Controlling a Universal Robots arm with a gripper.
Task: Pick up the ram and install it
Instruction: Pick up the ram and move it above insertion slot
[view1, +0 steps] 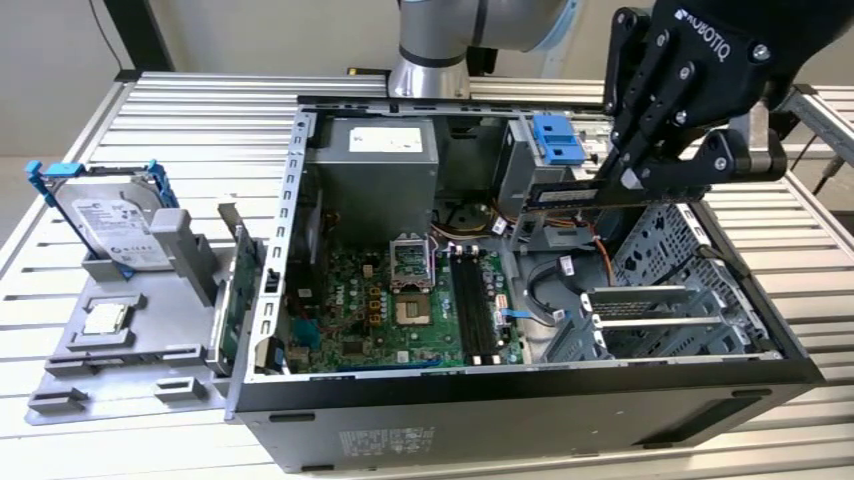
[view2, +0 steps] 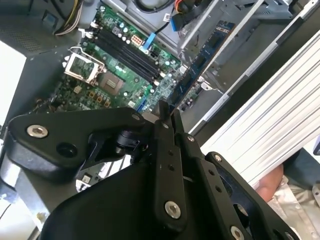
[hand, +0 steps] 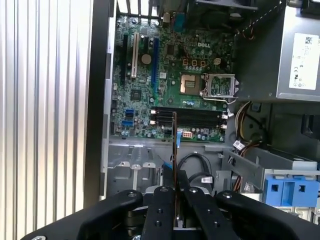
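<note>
The pick-up looks done and the carry is in hand: the gripper (view1: 625, 188) has its jaws closed on the ram (view1: 561, 194), pinching the stick near its middle so that each end juts free in the air above the open case (view1: 534, 420), over the drive cage and off to the exterior view's right of the slots (view1: 474, 290). It touches nothing but the fingers. In the first wrist view the ram (hand: 174, 145) reads as a thin edge-on line running out from the gripper (hand: 175, 192), crossing the slots (hand: 187, 117) in the picture though well above them. By my judgement, seating calls for the stick's long edge to be brought parallel to a slot (at present it seems to lie across their run), centred over it, then pressed straight down without tilt, since so thin a board would bend or jam if it went in skewed. The ram (view2: 200, 62) is a slim, flat, dark board with small chips on its face; the gripper (view2: 167, 107) is matte black with bright screw heads. The slots (view2: 125, 50) are long, narrow black channels on a green motherboard (view1: 360, 310), and the case is grey sheet metal, perforated at the cage.
</note>
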